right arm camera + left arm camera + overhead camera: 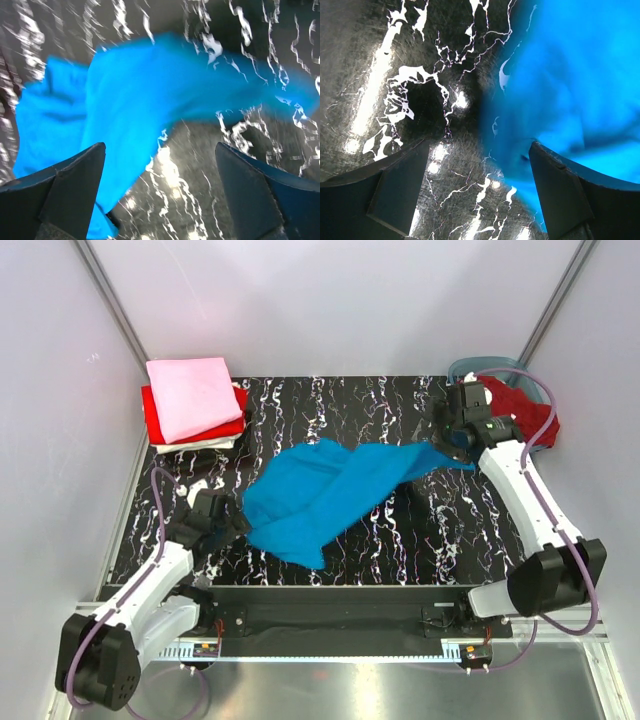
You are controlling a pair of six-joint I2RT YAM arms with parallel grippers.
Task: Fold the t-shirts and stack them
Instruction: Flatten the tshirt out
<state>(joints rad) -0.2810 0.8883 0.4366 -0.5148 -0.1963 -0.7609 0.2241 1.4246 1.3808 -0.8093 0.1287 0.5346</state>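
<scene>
Two wide-open hands, left hand (477, 150) at turquoise t-shirt (570, 75) edge, right hand (160, 150) empty

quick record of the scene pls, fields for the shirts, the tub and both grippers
turquoise t-shirt: unfolded, crumpled across the middle of the table
folded stack: far left corner; pink t-shirt on top, red t-shirt under it, white t-shirt at the bottom
tub: far right corner, dark red cloth in it
left gripper: open, at the turquoise shirt's left edge
right gripper: open, by the shirt's right end
</scene>
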